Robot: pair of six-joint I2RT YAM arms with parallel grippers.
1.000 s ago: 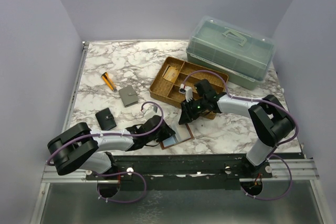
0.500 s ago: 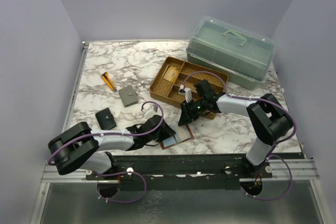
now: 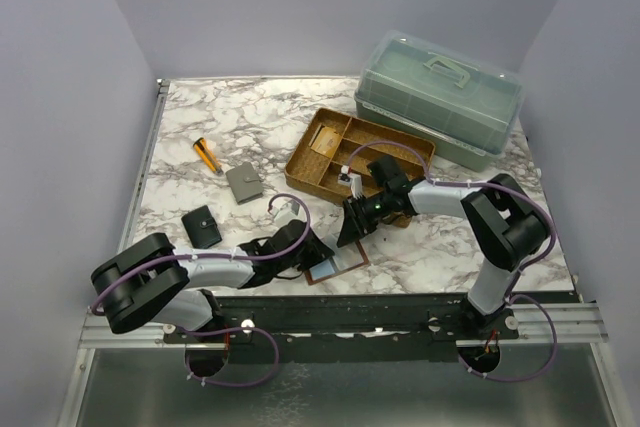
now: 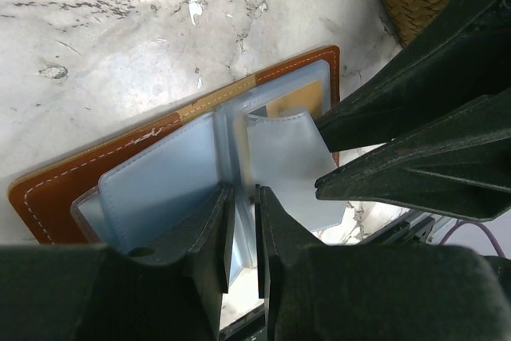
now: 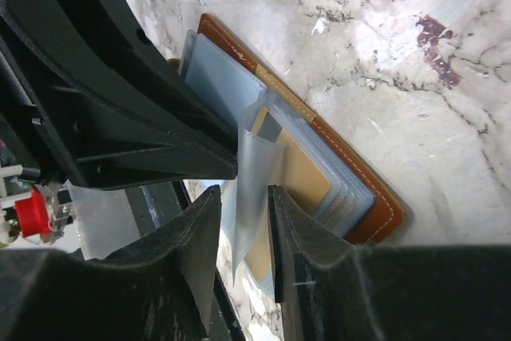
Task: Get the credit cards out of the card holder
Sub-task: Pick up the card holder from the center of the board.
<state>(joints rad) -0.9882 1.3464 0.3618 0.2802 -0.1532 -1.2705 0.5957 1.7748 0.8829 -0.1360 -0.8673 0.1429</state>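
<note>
Card holder (image 3: 335, 263) open flat at table's near edge, long axis left-right, between both arms. Left gripper (image 4: 238, 221) nearly closed, pinning centre sleeves; right gripper (image 5: 243, 233) narrowly parted around a lifted sleeve, gold credit card (image 5: 299, 173) just beyond, still pocketed.

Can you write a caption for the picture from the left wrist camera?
Left gripper pinches a clear sleeve of the open brown card holder on the marble table.
</note>
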